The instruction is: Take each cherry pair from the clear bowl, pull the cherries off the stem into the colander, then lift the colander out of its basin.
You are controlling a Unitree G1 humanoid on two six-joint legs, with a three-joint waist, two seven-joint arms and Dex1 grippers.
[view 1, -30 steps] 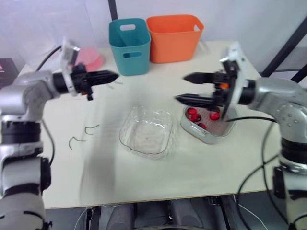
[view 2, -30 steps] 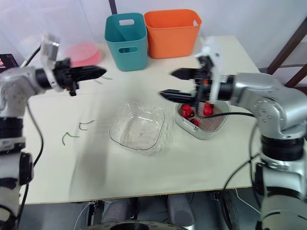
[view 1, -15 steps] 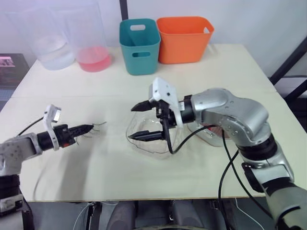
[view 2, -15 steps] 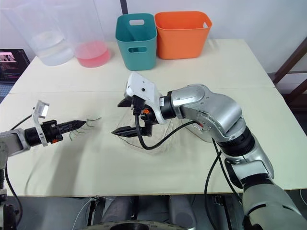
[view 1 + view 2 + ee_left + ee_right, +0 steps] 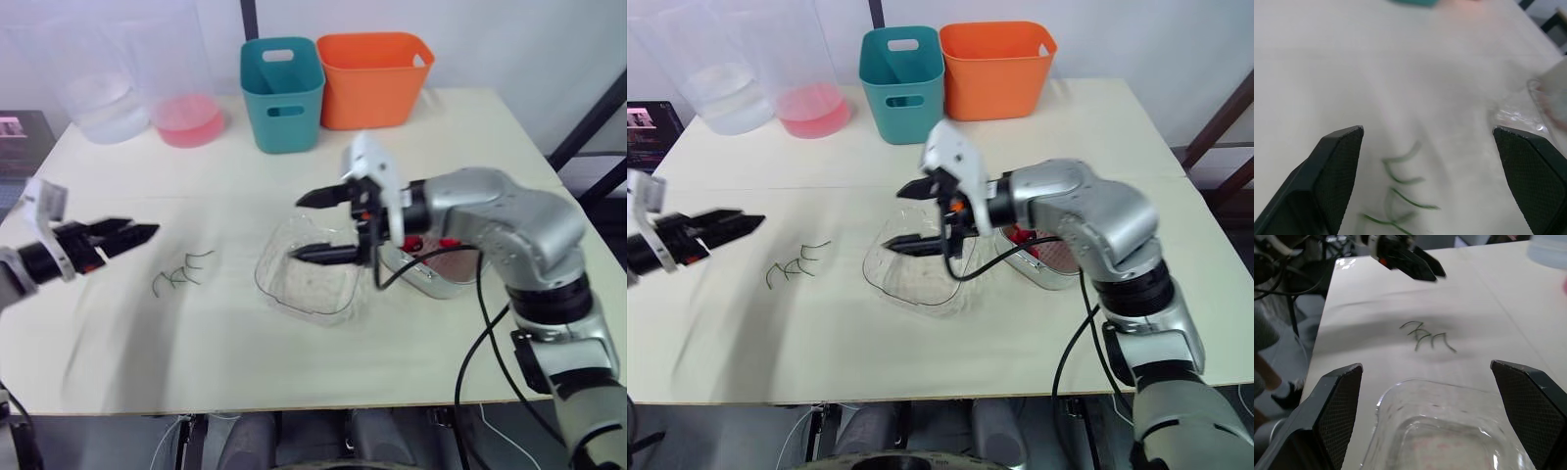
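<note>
While the head cameras looked down, the right gripper hung with its fingers spread apart over the clear plastic bowl at the tabletop's middle. Just beside the bowl, toward the right edge, red cherries lay in the colander inside its silver metal basin. The left gripper hovered open near the left edge, close to thin green stems lying loose on the tabletop. A teal bin and an orange bin stood at the far edge. From the left wrist, the fingers stood wide apart above the stems. From the right wrist, the parted fingers framed the bowl, with the stems and left gripper beyond.
</note>
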